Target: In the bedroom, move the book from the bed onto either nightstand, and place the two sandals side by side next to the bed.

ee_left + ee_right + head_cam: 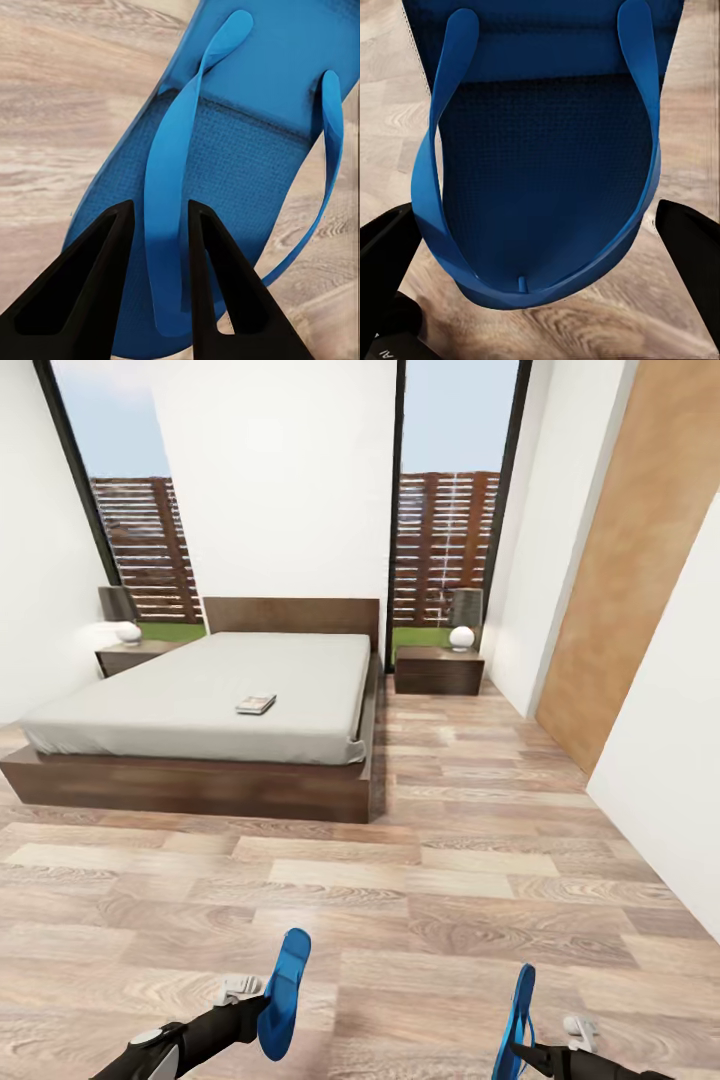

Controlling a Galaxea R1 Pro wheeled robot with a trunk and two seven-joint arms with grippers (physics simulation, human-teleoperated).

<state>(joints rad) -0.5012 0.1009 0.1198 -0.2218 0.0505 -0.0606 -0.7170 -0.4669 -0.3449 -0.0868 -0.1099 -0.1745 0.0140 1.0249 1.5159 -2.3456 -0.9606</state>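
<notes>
The left tool (pixel 262 1000) is clenched on one blue sandal (pixel 283 992): in the left wrist view its two black fingers (pixel 97 292) pinch a thong strap (pixel 171 187) between them, with the sole hanging just beyond. The right tool (pixel 528 1050) carries the other sandal (pixel 514 1022), held edge-up above the wood floor (pixel 450 880). In the right wrist view the black fingers (pixel 690 255) stand to either side of the toe end of the sandal (pixel 540 150); they appear to bear on its edges, so the right tool is judged to be grasping it, though the contact itself is hard to see. Both sandals look light and bendy, probably foam; a strap grip lets the sole swing and twist, so it is likely to settle at an angle when set down, while an edge grip should keep the sole steadier but could slip on the smooth rim. The bed (pixel 200 780) lies well ahead of both tools, and the book (pixel 256 704) rests flat on its grey mattress, nearer the foot than the headboard. It looks thin and stiff, best pinched across a free edge. A nightstand (pixel 440 670) stands beyond the right tool beside the bed, and another nightstand (pixel 135 655) sits at the far side, each with a lamp (pixel 463 622) on top.
</notes>
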